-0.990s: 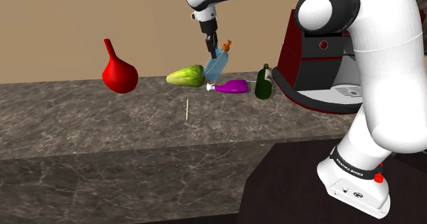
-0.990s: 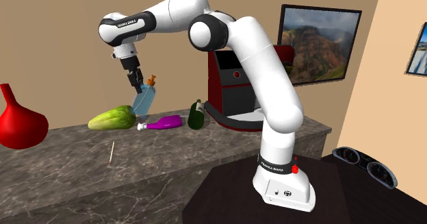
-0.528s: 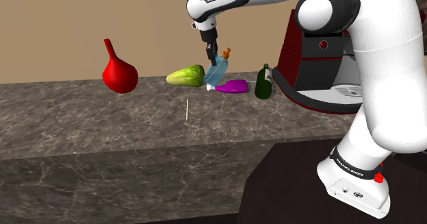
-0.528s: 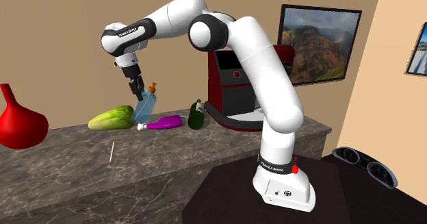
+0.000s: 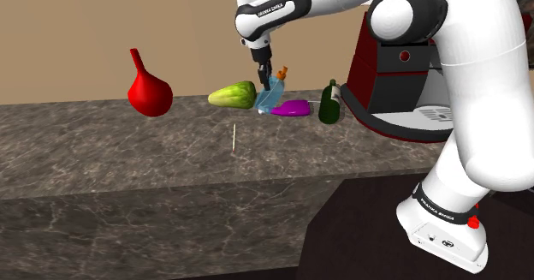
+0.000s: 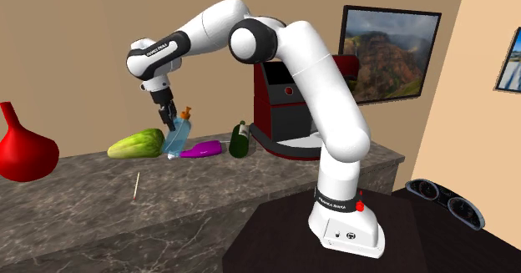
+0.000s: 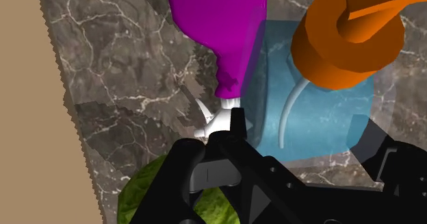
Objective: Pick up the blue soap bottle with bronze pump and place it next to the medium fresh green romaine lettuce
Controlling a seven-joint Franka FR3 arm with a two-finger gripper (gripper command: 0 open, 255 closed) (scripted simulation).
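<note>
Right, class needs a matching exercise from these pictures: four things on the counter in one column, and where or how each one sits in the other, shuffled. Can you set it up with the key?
Things
1. blue soap bottle
2. purple bottle
3. red vase
4. dark green bottle

Places or states
A. stands beside the coffee machine
B. stands alone, farthest to the shoulder view's left
C. clasped, tilted, in the gripper
D. lies on its side on the counter

Pairs: 1-C, 2-D, 3-B, 4-A
</note>
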